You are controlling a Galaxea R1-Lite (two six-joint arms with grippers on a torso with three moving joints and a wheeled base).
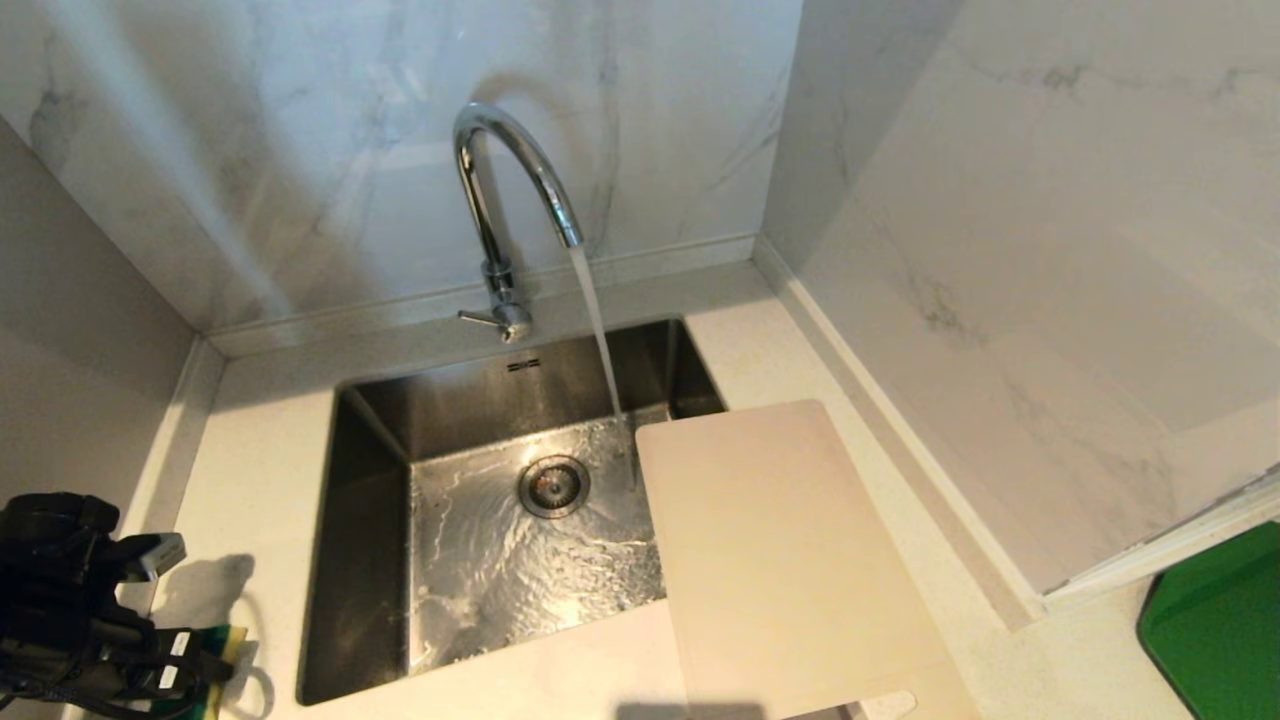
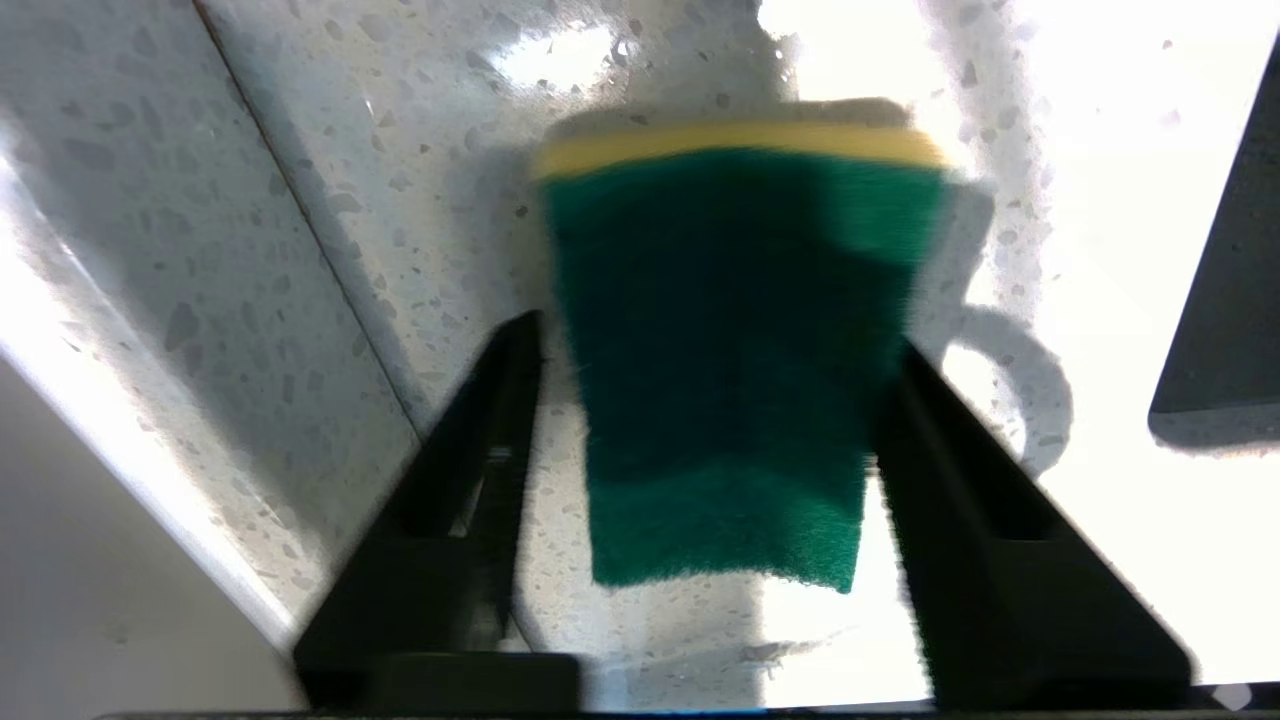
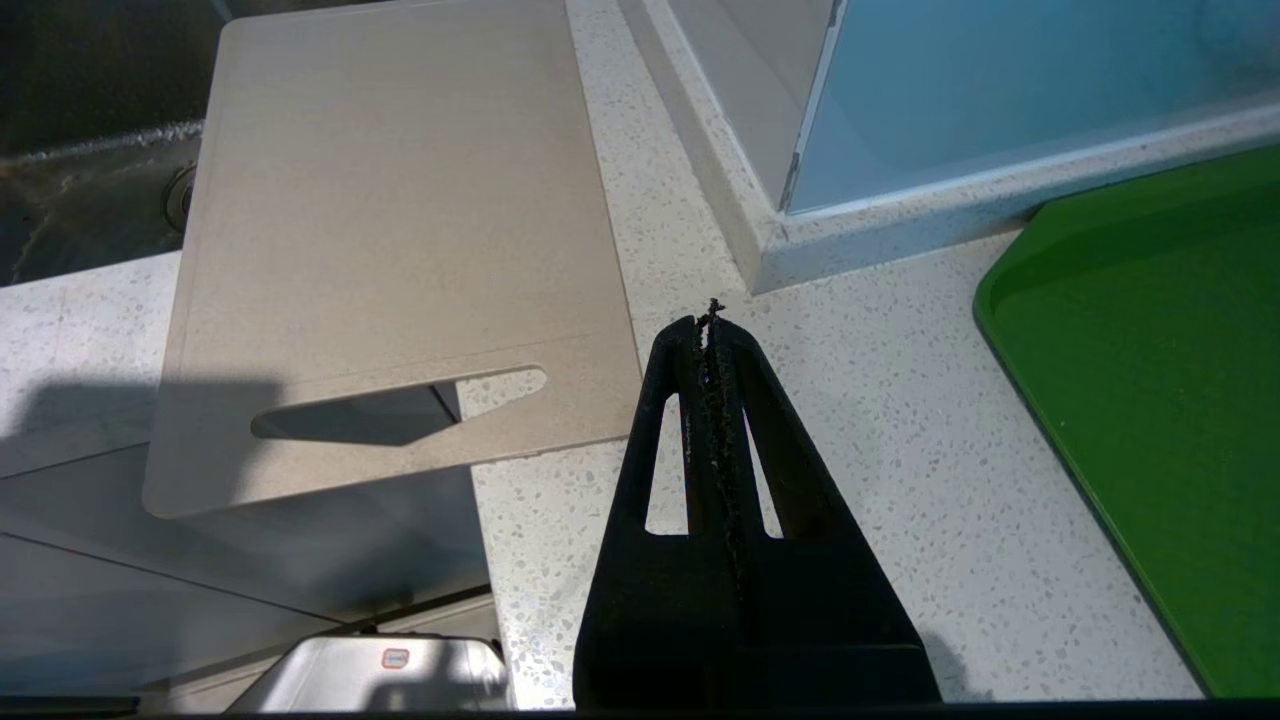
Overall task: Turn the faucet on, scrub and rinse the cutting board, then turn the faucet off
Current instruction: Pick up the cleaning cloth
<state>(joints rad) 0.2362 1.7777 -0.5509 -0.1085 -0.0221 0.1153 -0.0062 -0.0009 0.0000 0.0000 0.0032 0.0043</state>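
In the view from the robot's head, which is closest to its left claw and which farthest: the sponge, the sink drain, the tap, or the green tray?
Measured from the left gripper, at the lower left:
1. Sponge, right at its fingertips on the counter.
2. Sink drain, in the middle of the wet basin.
3. Faucet, at the back wall, running.
4. Green tray, at the far right edge.

head view overhead of sink (image 1: pixel 380 520), wrist views close above countertop (image 3: pixel 900 420)
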